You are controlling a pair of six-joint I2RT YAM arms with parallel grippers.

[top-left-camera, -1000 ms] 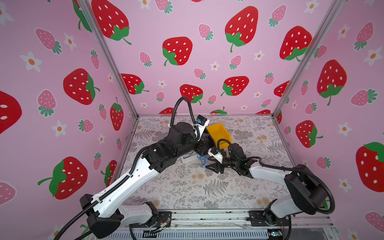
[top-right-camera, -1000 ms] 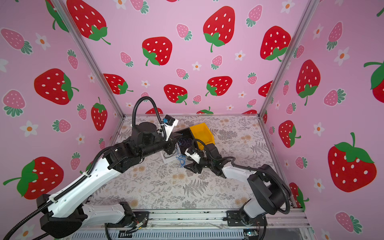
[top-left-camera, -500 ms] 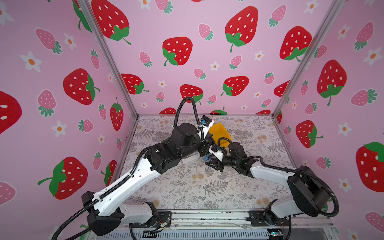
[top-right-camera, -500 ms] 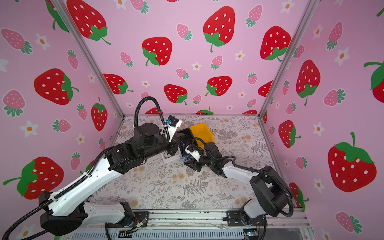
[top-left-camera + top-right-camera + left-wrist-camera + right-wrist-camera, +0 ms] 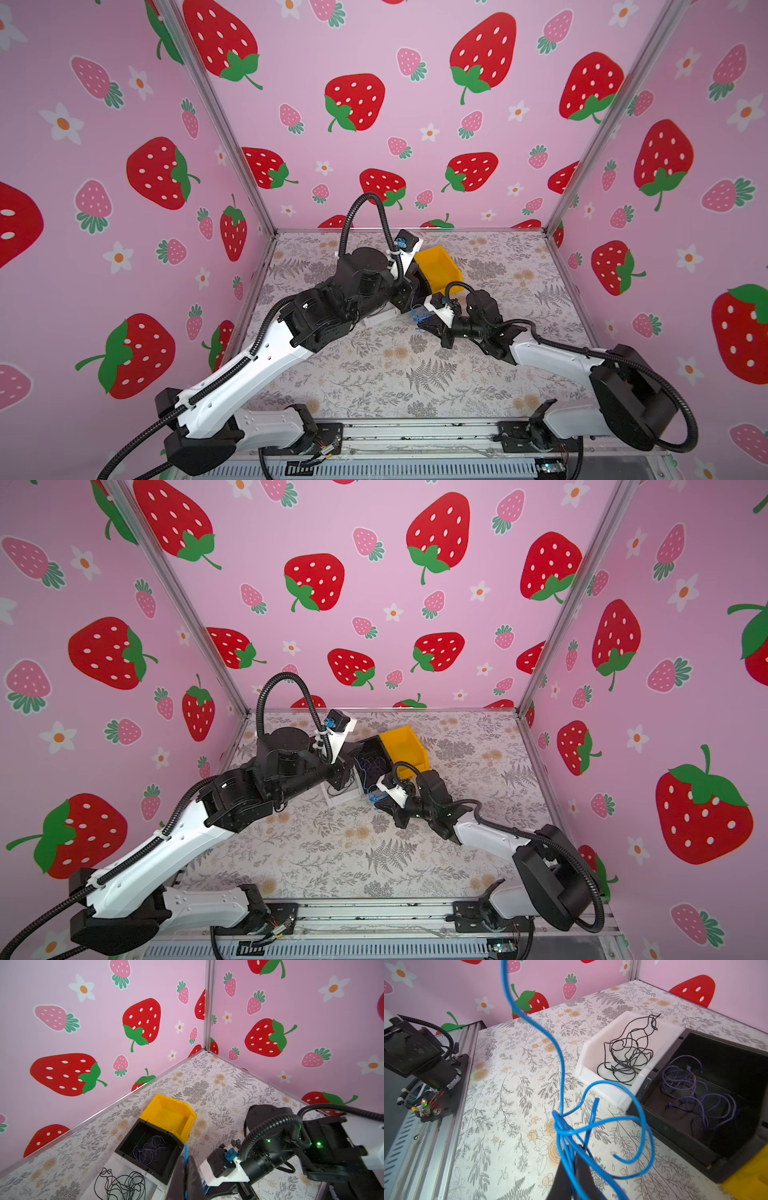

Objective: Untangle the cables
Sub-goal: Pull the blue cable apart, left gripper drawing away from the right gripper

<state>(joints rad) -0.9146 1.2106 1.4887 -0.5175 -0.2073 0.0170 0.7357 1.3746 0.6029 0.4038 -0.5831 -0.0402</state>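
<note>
Starting at the left of a top view, my left gripper (image 5: 186,1160) sits mid-frame, mostly hidden under its own wrist. Its wrist camera shows the fingers pressed together with a strand of the blue cable (image 5: 560,1064) pinched between them. Just left of it stands the white bin (image 5: 340,802) holding the black cable (image 5: 627,1057). Behind that is the black bin (image 5: 369,746) with the purple cable (image 5: 691,1088) curled inside, and the yellow bin (image 5: 405,744) further right looks empty. So two of the cables are sorted, and the blue one hangs at centre frame, just in front of the bins, above the floral table (image 5: 332,854). The right gripper (image 5: 572,1159) comes in from the right and is clamped on that same blue cable, with several strands running between its pads (a fistful, not one clean strand). That is my worry: a crossing is bunched just beyond the right fingertips. If I pull the two grips apart along the wire, I judge it would cinch into a knot rather than open. The wire is far thinner than the pads, so it could also slip out under tension. The loose loop hangs near the black bin's rim and could snag it or hook the purple cable. The two wrists are also close enough to bump.
</note>
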